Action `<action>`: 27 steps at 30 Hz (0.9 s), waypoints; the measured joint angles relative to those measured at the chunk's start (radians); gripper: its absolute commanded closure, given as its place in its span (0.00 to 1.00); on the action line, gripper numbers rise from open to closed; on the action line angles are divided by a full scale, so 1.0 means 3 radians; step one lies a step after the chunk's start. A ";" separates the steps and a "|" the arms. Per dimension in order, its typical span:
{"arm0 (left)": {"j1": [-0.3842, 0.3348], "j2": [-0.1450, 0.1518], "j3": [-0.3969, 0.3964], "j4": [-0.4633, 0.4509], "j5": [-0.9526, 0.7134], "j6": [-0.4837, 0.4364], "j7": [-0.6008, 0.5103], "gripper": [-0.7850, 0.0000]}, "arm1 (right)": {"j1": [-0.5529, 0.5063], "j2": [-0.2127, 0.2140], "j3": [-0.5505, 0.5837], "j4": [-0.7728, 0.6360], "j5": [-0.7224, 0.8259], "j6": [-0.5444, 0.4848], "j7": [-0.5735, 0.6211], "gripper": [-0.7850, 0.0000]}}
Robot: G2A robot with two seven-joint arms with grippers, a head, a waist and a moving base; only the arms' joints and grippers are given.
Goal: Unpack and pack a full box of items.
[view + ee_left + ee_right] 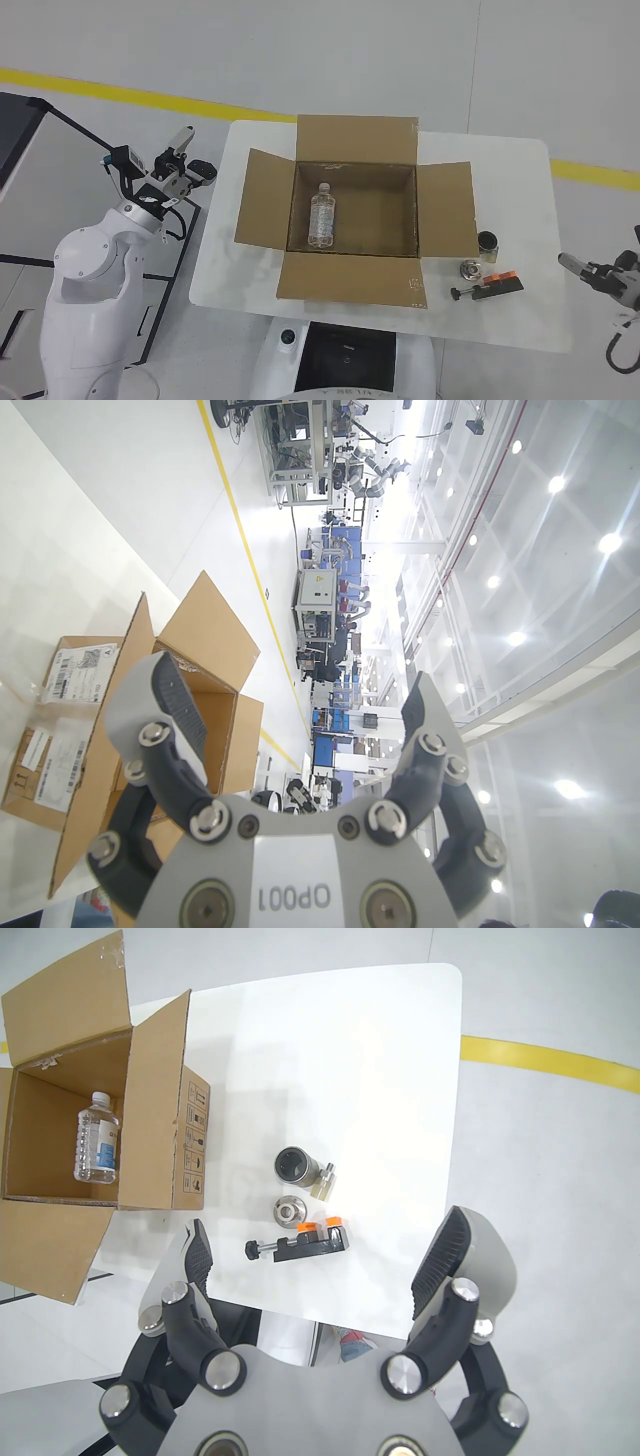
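An open cardboard box (350,135) stands in the middle of the white table (510,190), all its flaps folded out. A clear water bottle (321,215) lies on its floor, also seen from the right wrist as the bottle (96,1140) inside the box (150,1093). My left gripper (292,680) is open and holds nothing; it hangs off the table's left side (183,150), pointing past the box (210,635) into the room. My right gripper (325,1228) is open and holds nothing, beyond the table's right edge (572,263).
To the right of the box lie a dark metal cylinder (295,1167), a round metal flange (289,1211) and a small black clamp with orange pads (305,1248). In the top view they are the cylinder (488,243), flange (468,268) and clamp (490,287). Bare tabletop (350,1078) lies beyond them.
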 measured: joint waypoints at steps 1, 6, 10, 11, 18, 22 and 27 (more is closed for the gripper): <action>0.0000 0.0000 0.0000 0.0000 0.0000 0.0000 0.0000 0.00 | 0.0000 0.0000 0.0000 0.0000 0.0000 0.0000 0.0000 0.00; 0.0000 0.0000 0.0000 0.0000 0.0000 0.0000 0.0000 0.00 | -0.0013 0.0001 -0.0018 0.0014 0.0003 -0.0018 0.0017 1.00; 0.0000 0.0000 0.0000 0.0000 0.0000 0.0000 0.0000 0.00 | -0.0105 0.0022 -0.0360 0.0036 -0.0326 -0.0054 0.0267 1.00; 0.0000 0.0000 0.0000 0.0000 0.0000 0.0000 0.0000 0.00 | -0.0084 0.0029 -0.0470 0.0041 -0.0480 -0.0011 0.0317 1.00; 0.0000 0.0000 0.0000 0.0000 0.0000 0.0000 0.0000 0.00 | 0.0451 0.0077 -0.1085 0.0266 -0.1253 0.0354 0.0392 1.00; 0.0000 0.0000 0.0000 0.0000 0.0000 0.0000 0.0000 0.00 | 0.0834 0.0121 -0.1316 0.0451 -0.1489 0.0387 0.0787 1.00; 0.0000 0.0000 0.0000 0.0000 0.0000 0.0000 0.0000 0.00 | 0.1373 0.0157 -0.1694 0.0927 -0.1761 0.0370 0.1149 1.00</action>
